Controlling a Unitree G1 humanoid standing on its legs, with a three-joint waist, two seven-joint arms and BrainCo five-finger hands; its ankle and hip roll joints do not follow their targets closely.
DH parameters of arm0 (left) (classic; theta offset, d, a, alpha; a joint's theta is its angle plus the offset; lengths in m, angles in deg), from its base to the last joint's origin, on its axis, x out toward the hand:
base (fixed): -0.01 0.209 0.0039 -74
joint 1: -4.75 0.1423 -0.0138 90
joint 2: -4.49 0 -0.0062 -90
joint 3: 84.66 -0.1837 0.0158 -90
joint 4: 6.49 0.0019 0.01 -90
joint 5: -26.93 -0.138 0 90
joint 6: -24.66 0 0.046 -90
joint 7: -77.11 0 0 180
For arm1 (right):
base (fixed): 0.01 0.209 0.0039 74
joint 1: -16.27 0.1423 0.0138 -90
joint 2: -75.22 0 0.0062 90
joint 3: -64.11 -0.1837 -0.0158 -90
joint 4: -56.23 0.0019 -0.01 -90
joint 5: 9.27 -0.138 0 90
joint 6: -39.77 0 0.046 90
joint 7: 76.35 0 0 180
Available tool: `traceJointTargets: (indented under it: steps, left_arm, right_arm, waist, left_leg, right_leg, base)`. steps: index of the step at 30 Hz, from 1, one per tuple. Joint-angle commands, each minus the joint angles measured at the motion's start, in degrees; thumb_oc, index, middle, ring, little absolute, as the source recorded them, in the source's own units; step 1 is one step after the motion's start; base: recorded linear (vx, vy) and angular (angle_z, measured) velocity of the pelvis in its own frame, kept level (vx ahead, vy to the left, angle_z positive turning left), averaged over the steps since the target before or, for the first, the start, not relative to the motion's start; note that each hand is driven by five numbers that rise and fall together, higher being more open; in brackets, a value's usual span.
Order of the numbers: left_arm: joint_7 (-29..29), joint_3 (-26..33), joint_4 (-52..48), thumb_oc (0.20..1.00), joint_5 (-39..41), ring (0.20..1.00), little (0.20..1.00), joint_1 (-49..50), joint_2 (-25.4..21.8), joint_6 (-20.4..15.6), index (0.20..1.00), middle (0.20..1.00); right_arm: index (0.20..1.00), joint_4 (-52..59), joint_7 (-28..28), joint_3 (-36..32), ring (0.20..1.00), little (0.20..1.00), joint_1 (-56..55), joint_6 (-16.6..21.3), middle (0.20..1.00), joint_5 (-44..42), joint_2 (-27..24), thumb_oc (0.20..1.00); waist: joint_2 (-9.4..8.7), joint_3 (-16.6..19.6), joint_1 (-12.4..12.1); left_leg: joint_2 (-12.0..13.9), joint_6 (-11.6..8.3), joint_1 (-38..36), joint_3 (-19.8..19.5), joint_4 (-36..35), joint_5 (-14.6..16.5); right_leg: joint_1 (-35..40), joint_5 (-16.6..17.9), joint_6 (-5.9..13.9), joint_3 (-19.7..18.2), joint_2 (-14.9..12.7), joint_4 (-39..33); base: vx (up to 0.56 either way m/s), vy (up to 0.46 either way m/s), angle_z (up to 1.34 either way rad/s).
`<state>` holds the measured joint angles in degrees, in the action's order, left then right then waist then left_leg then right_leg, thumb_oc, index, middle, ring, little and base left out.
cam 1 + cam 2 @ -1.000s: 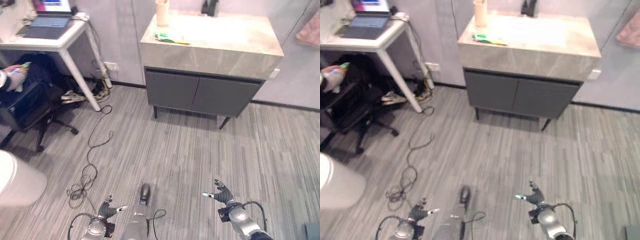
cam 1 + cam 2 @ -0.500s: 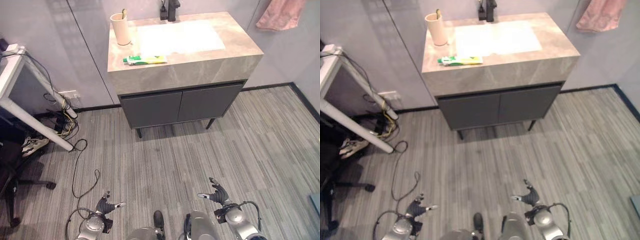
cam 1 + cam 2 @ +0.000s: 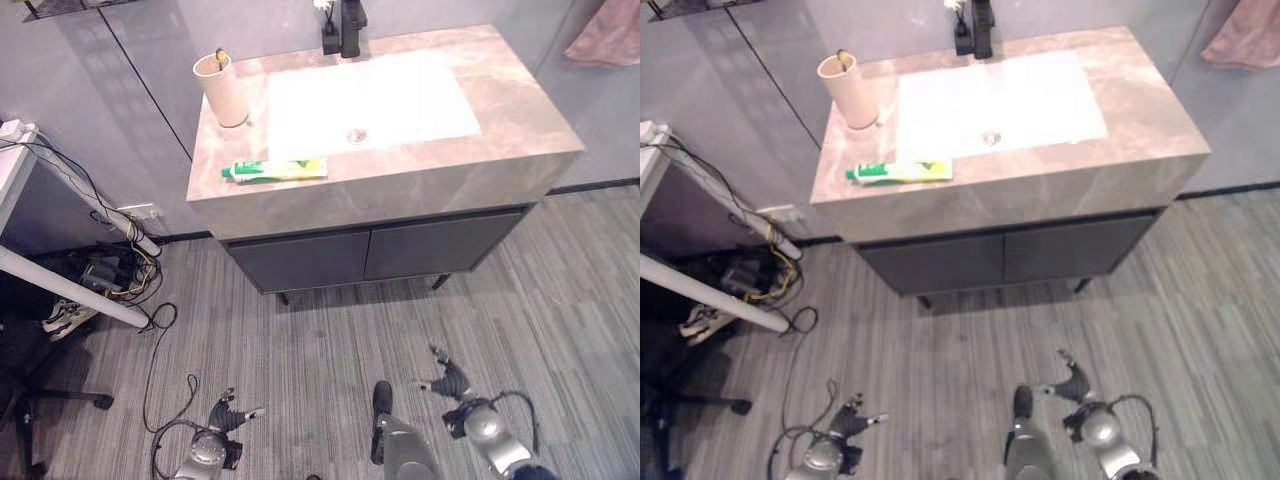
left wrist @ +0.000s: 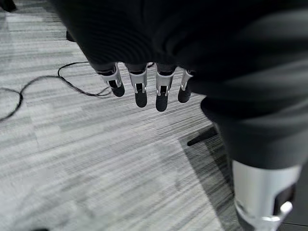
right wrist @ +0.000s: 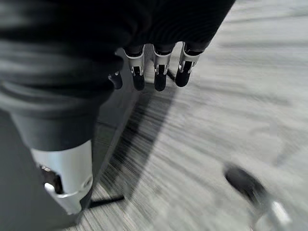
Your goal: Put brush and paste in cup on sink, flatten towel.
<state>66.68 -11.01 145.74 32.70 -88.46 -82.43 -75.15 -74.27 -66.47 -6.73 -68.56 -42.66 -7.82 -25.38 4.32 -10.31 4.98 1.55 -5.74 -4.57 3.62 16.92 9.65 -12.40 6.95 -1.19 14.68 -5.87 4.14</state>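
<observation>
1. Nearest the camera, low over the grey striped floor (image 3: 330,340), hang both robot hands. The left hand (image 3: 228,418) sits at the lower left, fingers (image 4: 141,91) straight and relaxed, holding nothing. The right hand (image 3: 452,378) sits at the lower right, its fingers (image 5: 160,72) likewise loose and empty. Both are well apart from the sink unit.

2. To the left, a tangle of cables (image 3: 110,270) lies on the floor beside a white desk leg (image 3: 70,290), with part of a black office chair (image 3: 30,400) at the lower left edge.

3. Beyond the hands stands a dark grey cabinet (image 3: 370,255) with two doors, raised on short legs.

4. On top of the cabinet lies a stone-patterned tabletop (image 3: 520,110) with a white rectangular sink basin (image 3: 390,95) sunk into it.

5. On the tabletop's front left part, just in front of the basin, the toothpaste tube (image 3: 275,170) lies flat. It is green and white, lengthwise along the front edge.

6. Farther back on the left corner of the tabletop, the beige cup (image 3: 222,88) stands upright, just beside the basin. A brush (image 3: 219,58) pokes up from inside it; only its tip is visible above the rim.

7. At the back of the basin stands a black tap (image 3: 345,25).

8. At the far right, a pink towel (image 3: 605,35) hangs against the wall, bunched rather than flat, well apart from the tabletop.
</observation>
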Motion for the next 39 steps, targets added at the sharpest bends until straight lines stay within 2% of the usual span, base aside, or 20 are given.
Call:
traceJointTargets:
  steps: [1, 5, 6, 8, 11, 12, 13, 14, 17, 20, 23, 24, 26, 27, 28, 29, 31, 33, 34, 39]
  left_arm:
    - [-1.2, -0.1, -0.4, 1.000, 0.4, 1.000, 1.000, -1.8, -3.2, -1.2, 1.000, 1.000]
    - [-1.5, -2.0, -1.9, 1.000, -1.8, 1.000, 1.000, -2.8, -4.1, -1.3, 1.000, 1.000]
    - [-1.5, -2.0, -1.9, 1.000, -1.8, 1.000, 1.000, -2.8, -4.0, -1.3, 1.000, 1.000]
    - [-2.3, -2.3, -1.0, 1.000, -3.1, 1.000, 1.000, -3.1, -4.5, -1.5, 1.000, 1.000]
    - [-3.0, -1.8, -0.1, 1.000, -2.7, 1.000, 1.000, -2.6, -4.3, -1.7, 1.000, 1.000]
    - [-3.0, -1.8, -0.1, 1.000, -2.7, 1.000, 1.000, -2.6, -4.3, -1.7, 1.000, 1.000]
    - [-2.7, -1.3, 0.1, 1.000, -2.3, 1.000, 1.000, -2.5, -4.4, -1.6, 1.000, 1.000]
    - [-2.7, -1.2, -0.1, 1.000, -2.4, 1.000, 1.000, -2.4, -4.4, -1.5, 1.000, 1.000]
    - [-2.3, -1.7, 0.1, 1.000, -3.0, 1.000, 1.000, -1.6, -4.1, -1.7, 1.000, 1.000]
    - [-1.7, -3.1, -0.2, 1.000, -4.6, 1.000, 1.000, -1.1, -4.5, -1.9, 1.000, 1.000]
    - [-1.5, -4.8, -1.4, 1.000, -7.5, 1.000, 1.000, -1.3, -5.5, -2.1, 1.000, 1.000]
    - [-1.7, -6.5, -5.4, 1.000, -10.4, 1.000, 1.000, -1.2, -7.5, -2.7, 1.000, 1.000]
    - [-1.5, -7.1, -7.5, 1.000, -11.7, 1.000, 1.000, -0.4, -9.3, -3.1, 1.000, 1.000]
    - [-1.1, -7.5, -8.8, 1.000, -12.1, 1.000, 1.000, -0.2, -10.2, -3.1, 1.000, 1.000]
    - [-0.8, -7.8, -9.0, 1.000, -12.7, 1.000, 1.000, 0.0, -10.9, -3.3, 1.000, 1.000]
    - [-0.8, -7.8, -9.0, 1.000, -12.7, 1.000, 1.000, 0.0, -10.9, -3.3, 1.000, 1.000]
    - [-1.1, -8.9, -12.0, 1.000, -14.9, 1.000, 1.000, 0.1, -12.8, -4.5, 1.000, 1.000]
    - [-1.2, -10.0, -14.6, 1.000, -17.5, 1.000, 1.000, 0.5, -15.6, -5.5, 1.000, 1.000]
    - [-1.8, -9.7, -17.6, 1.000, -19.9, 1.000, 1.000, 3.1, -18.2, -6.9, 1.000, 1.000]
    - [-0.3, -8.4, -33.2, 1.000, -23.6, 1.000, 1.000, 10.8, -29.0, -10.3, 1.000, 1.000]
  right_arm:
    - [1.000, 1.2, 1.0, 1.0, 1.000, 1.000, -1.2, 1.3, 1.000, 1.1, -1.6, 1.000]
    - [1.000, -0.2, 1.8, 1.3, 1.000, 1.000, -1.5, 0.8, 1.000, 2.4, -2.6, 1.000]
    - [1.000, -0.2, 1.8, 1.3, 1.000, 1.000, -1.5, 0.8, 1.000, 2.4, -2.6, 1.000]
    - [1.000, -1.9, 1.8, 1.3, 1.000, 1.000, -0.8, 0.8, 1.000, 1.9, -2.3, 1.000]
    - [1.000, -3.2, 1.4, 2.6, 1.000, 1.000, -0.2, 0.7, 1.000, 2.8, -1.8, 1.000]
    - [1.000, -3.2, 1.4, 2.6, 1.000, 1.000, -0.2, 0.7, 1.000, 2.8, -1.8, 1.000]
    - [1.000, -3.5, 0.9, 2.9, 1.000, 1.000, -0.1, 0.5, 1.000, 2.5, -1.5, 1.000]
    - [1.000, -3.6, 0.5, 3.0, 1.000, 1.000, -0.4, 0.4, 1.000, 2.3, -1.4, 1.000]
    - [1.000, -3.3, -0.6, 3.4, 1.000, 1.000, -0.1, 0.1, 1.000, 2.6, -1.0, 1.000]
    - [1.000, -3.6, -0.4, 1.9, 1.000, 1.000, -1.0, -0.2, 1.000, 2.1, -0.2, 1.000]
    - [1.000, -3.9, -0.4, 1.8, 1.000, 1.000, -0.7, -0.3, 1.000, 2.6, 0.0, 1.000]
    - [1.000, -3.1, 0.2, 1.9, 1.000, 1.000, 0.0, 0.1, 1.000, 3.1, -0.3, 1.000]
    - [1.000, -3.4, 0.5, 2.0, 1.000, 1.000, 0.7, 0.7, 1.000, 2.7, -0.3, 1.000]
    - [1.000, -3.4, 0.4, 2.0, 1.000, 1.000, 0.7, 0.9, 1.000, 2.4, -0.4, 1.000]
    - [1.000, -4.7, 0.5, 2.1, 1.000, 1.000, 0.6, 1.0, 1.000, 2.3, -0.3, 1.000]
    - [1.000, -4.8, 0.5, 2.1, 1.000, 1.000, 0.7, 1.0, 1.000, 2.3, -0.3, 1.000]
    - [1.000, -8.8, 1.4, 2.8, 1.000, 1.000, 3.3, 0.6, 1.000, 3.0, -0.5, 1.000]
    - [1.000, -11.3, 1.4, 2.5, 1.000, 1.000, 4.0, 0.9, 1.000, 3.2, -0.5, 1.000]
    - [1.000, -19.2, 1.2, 1.8, 1.000, 1.000, 6.0, 1.0, 1.000, 1.9, -0.8, 1.000]
    - [1.000, -29.6, 2.8, 1.9, 1.000, 1.000, 7.2, 0.5, 1.000, 7.8, -2.4, 1.000]
  waist:
    - [-4.53, -0.1, -0.5]
    - [-4.13, -0.4, -0.8]
    - [-4.12, -0.4, -0.8]
    - [-3.57, -0.5, -1.6]
    - [-2.21, 0.1, -2.6]
    - [-2.21, 0.1, -2.6]
    - [-1.44, 0.1, -2.6]
    - [-1.40, -0.2, -2.8]
    - [-1.48, 0.3, -3.6]
    - [-2.12, 0.8, -3.4]
    - [-2.27, 0.9, -3.7]
    - [-2.25, 0.1, -3.6]
    - [-1.94, -0.5, -4.0]
    - [-1.93, -0.7, -3.0]
    - [-1.94, -0.7, -2.8]
    - [-1.88, -0.6, -2.9]
    - [-1.96, -0.8, -4.2]
    - [-2.63, -1.2, -4.2]
    - [-3.45, -0.3, -6.8]
    - [-2.62, 1.0, -10.2]
  left_leg:
    - [4.0, -2.29, 8.9, 3.5, 16.4, -14.6]
    - [10.0, -1.46, 12.7, 12.3, 7.6, -14.0]
    - [10.0, -1.45, 12.6, 12.3, 7.6, -14.0]
    - [9.5, -1.08, 16.0, 12.2, -4.2, -13.3]
    - [10.8, -2.89, 17.6, 9.5, -14.4, -19.4]
    - [10.8, -2.89, 17.6, 9.5, -14.4, -19.4]
    - [12.9, -3.66, 19.0, 13.3, -16.6, -22.9]
    - [13.0, -3.70, 19.1, 14.1, -16.1, -23.3]
    - [9.7, -2.16, 19.4, 11.2, -11.4, -18.8]
    - [7.1, -0.14, 18.9, 12.6, -8.7, -15.2]
    - [4.9, 1.37, 18.5, 13.1, -8.8, -13.7]
    - [3.5, 2.73, 17.4, 13.2, -9.5, -12.7]
    - [3.2, 3.48, 16.4, 13.5, -10.3, -12.1]
    - [2.6, 3.65, 15.6, 12.5, -11.0, -12.2]
    - [2.1, 3.72, 15.0, 11.6, -11.6, -12.1]
    - [2.2, 3.69, 15.2, 11.6, -11.7, -12.2]
    - [2.4, 3.10, 13.4, 11.1, -12.5, -11.4]
    - [2.4, 2.82, 13.4, 9.3, -10.8, -10.6]
    - [3.3, 1.65, 13.7, 8.5, -10.3, -10.8]
    - [5.3, -1.15, 14.0, 5.3, -13.3, -14.9]
  right_leg:
    - [1.3, -3.5, 5.30, -0.5, -1.9, 1.7]
    - [4.3, -6.2, 5.56, 2.4, -1.5, 0.7]
    - [4.3, -6.2, 5.57, 2.4, -1.5, 0.7]
    - [5.4, -6.5, 7.17, 2.1, -2.3, -0.7]
    - [7.3, -6.8, 8.49, 0.9, -2.6, -2.2]
    - [7.3, -6.8, 8.49, 0.9, -2.6, -2.2]
    - [8.9, -7.3, 8.88, 1.3, -3.3, -2.3]
    - [9.9, -7.8, 9.08, 1.5, -3.8, -2.0]
    - [12.2, -8.3, 9.94, -0.1, -6.3, -1.5]
    - [13.2, -7.8, 10.97, -2.0, -9.8, 0.6]
    - [11.3, -5.2, 11.49, -2.8, -11.7, 3.5]
    - [8.5, -1.9, 11.16, -3.5, -12.7, 8.5]
    - [5.9, -1.9, 10.94, -3.2, -10.9, 12.6]
    - [4.3, -3.8, 10.58, -6.4, -6.8, 13.5]
    - [3.0, -5.9, 10.13, -7.8, -4.4, 12.6]
    - [2.8, -5.7, 10.05, -7.8, -4.3, 12.4]
    - [2.2, -4.5, 10.29, -3.0, -7.3, 4.4]
    - [2.9, -3.8, 11.06, -4.3, -7.8, 2.4]
    - [6.1, -3.0, 11.76, -1.5, -8.1, -1.3]
    - [9.9, -4.1, 11.38, 2.3, -6.3, -4.2]
  base:
    - [0.20, -0.255, 0.04]
    - [0.20, -0.111, 0.13]
    - [0.14, 0.005, 0.36]
    - [0.27, 0.134, 0.29]
    - [0.29, 0.187, -0.02]
    - [0.30, 0.196, -0.36]
    - [0.31, 0.215, -0.33]
    - [0.39, 0.280, -0.18]
    - [0.29, 0.256, -0.11]
    - [0.28, 0.316, -0.07]
    - [0.14, 0.268, 0.04]
    - [0.11, 0.278, 0.01]
    - [0.14, 0.262, -0.10]
    - [0.15, 0.137, -0.16]
    - [0.11, 0.086, -0.07]
    - [0.10, 0.042, 0.20]
    - [0.13, -0.092, 0.26]
    - [0.11, -0.228, 0.46]
    - [0.05, -0.267, 0.83]
    - [0.03, -0.249, 0.53]
